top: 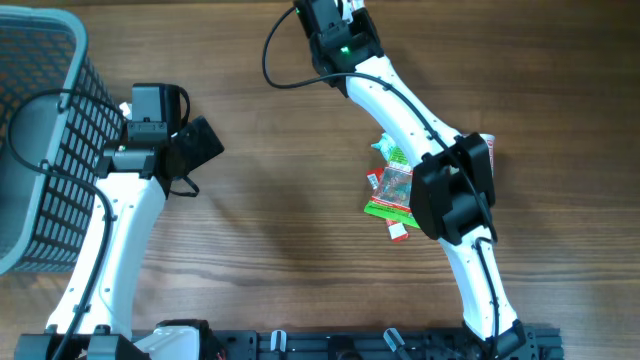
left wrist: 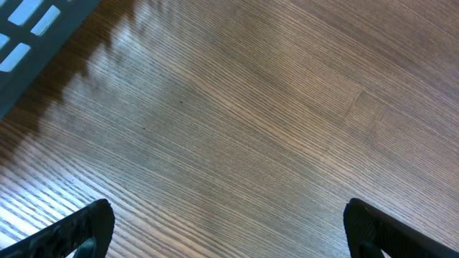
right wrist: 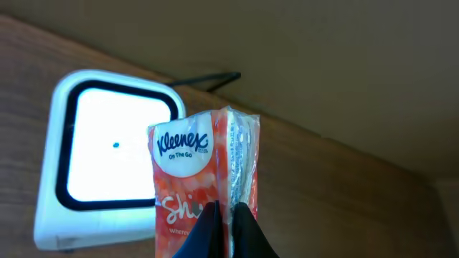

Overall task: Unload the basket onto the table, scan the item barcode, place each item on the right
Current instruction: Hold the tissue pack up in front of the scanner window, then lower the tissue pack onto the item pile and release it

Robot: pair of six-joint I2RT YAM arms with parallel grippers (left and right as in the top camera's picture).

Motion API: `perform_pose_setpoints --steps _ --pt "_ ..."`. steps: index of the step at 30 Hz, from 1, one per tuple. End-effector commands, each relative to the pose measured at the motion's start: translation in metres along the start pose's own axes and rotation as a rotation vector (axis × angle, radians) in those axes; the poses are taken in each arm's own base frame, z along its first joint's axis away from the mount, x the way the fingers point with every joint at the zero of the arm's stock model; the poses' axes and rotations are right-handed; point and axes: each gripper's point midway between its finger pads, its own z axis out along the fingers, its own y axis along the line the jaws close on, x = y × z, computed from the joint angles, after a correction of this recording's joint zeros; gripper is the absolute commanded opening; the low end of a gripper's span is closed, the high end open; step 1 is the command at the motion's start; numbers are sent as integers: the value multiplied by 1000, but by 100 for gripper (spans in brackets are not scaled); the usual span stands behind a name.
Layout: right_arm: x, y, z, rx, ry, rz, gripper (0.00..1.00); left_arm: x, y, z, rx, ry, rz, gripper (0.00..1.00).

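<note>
Orange-red and white Kleenex pack (right wrist: 204, 179), clear-wrapped, logo in a white oval near the far end. Pinched at the near end by the tightly closed right end effector (right wrist: 226, 228), long axis straight out from the fingertips, printed face to the wrist camera. Overlapping a lit white scanner (right wrist: 107, 154), seen in the right wrist view only. Left end effector (left wrist: 229, 229) spread wide, empty, above the wood counter (left wrist: 237, 107). Overhead and left wrist views: grey basket (top: 40, 130); overhead alone: loose packets (top: 395, 190).

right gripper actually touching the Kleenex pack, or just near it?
Touching. The right wrist view shows the right gripper with its jaws clamped on the lower edge of the Kleenex pack, no gap between them.
</note>
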Motion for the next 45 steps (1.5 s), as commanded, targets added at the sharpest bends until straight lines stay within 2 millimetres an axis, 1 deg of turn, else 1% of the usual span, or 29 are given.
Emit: perform_pose_setpoints --steps 1,5,6,7,9,11,12,13,14,16,19,20,21,22,23,24,25,27,28,29,30,31,33,36,38,39,41,42,45 --pt "-10 9 2 -36 -37 31 4 -4 2 -4 -1 -19 -11 100" --pt "1 10 11 -32 -6 53 4 -4 2 -4 -1 -19 -11 100" --pt "-8 -4 1 -27 -19 68 4 -4 2 -4 -1 -19 -11 100" --pt "-19 -20 -12 -24 -35 87 4 -4 2 -4 -1 -19 -11 100" --pt "-40 -57 -59 -55 -60 120 4 -4 2 -4 -1 -19 -11 100" --pt "-49 -82 -109 -154 -67 154 4 -4 2 -4 -1 -19 -11 100" --pt "-49 -92 -129 -188 -65 170 4 -4 2 -4 -1 -19 -11 100" --pt "-42 -108 -159 -234 -44 196 4 -4 2 -4 -1 -19 -11 100" --pt "-30 -118 -179 -264 -6 207 4 -4 2 -4 -1 -19 -11 100" --pt "5 -127 -207 -332 115 190 4 -4 2 -4 -1 -19 -11 100" --pt "62 -107 -227 -512 354 122 4 -4 2 -4 -1 -19 -11 100" --pt "83 -99 -230 -554 440 104 4 -4 2 -4 -1 -19 -11 100" --pt "105 -91 -227 -560 527 87 4 -4 2 -4 -1 -19 -11 100" --pt "131 -86 -218 -511 624 92 4 -4 2 -4 -1 -19 -11 100" --pt "151 -83 -213 -477 691 85 4 -4 2 -4 -1 -19 -11 100" --pt "175 -74 -206 -459 764 81 4 -4 2 -4 -1 -19 -11 100" --pt "195 -66 -200 -448 811 69 4 -4 2 -4 -1 -19 -11 100" --pt "220 -54 -186 -440 849 56 5 -4 2 -4 -1 -19 -11 100" --pt "230 -48 -181 -439 859 52 13 -4 2 -4 -1 -19 -11 100" --pt "242 -45 -175 -422 869 41 31 -4 2 -4 -1 -19 -11 100" --pt "247 -44 -173 -416 871 34 48 -4 2 -4 -1 -19 -11 100" --pt "246 -43 -171 -417 866 36 67 -4 2 -4 -1 -19 -11 100" --pt "242 -44 -171 -425 846 34 73 -4 2 -4 -1 -19 -11 100" --pt "222 -59 -173 -435 769 87 78 -4 2 -4 -1 -19 -11 100" --pt "209 -75 -167 -422 713 163 90 -4 2 -4 -1 -19 -11 100" --pt "209 -79 -166 -421 715 194 100 -4 2 -4 -1 -19 -11 100" --pt "204 -78 -159 -421 689 211 100 -4 2 -4 -1 -19 -11 100" --pt "195 -76 -154 -423 651 228 100 -4 2 -4 -1 -19 -11 100" --pt "157 -71 -133 -434 482 301 99 -4 2 -4 -1 -19 -11 100"
